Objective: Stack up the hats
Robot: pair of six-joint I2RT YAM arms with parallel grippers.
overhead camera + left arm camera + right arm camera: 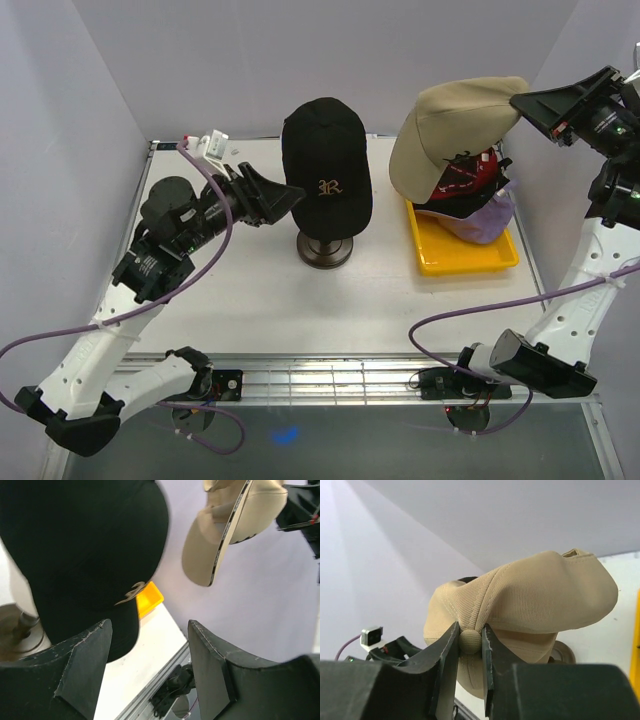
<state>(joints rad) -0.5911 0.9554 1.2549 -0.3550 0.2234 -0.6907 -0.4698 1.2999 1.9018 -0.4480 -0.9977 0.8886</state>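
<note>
One cap on, tan cap (pixel 455 125) lifted
Our right gripper (pixel 470 645) clamps the tan cap by its top button above the yellow tray (pixel 470 258), where a red cap (pixel 470 175) and a lavender cap (pixel 485 220) wait. Our left gripper (pixel 150 650) gapes empty beside the black cap (pixel 325 160) on its stand (pixel 323 250), close to our path there.

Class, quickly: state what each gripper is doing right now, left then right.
Left gripper: open, gripping nothing, beside the black cap.
Right gripper: closed on the tan cap, pinching its top button.
</note>
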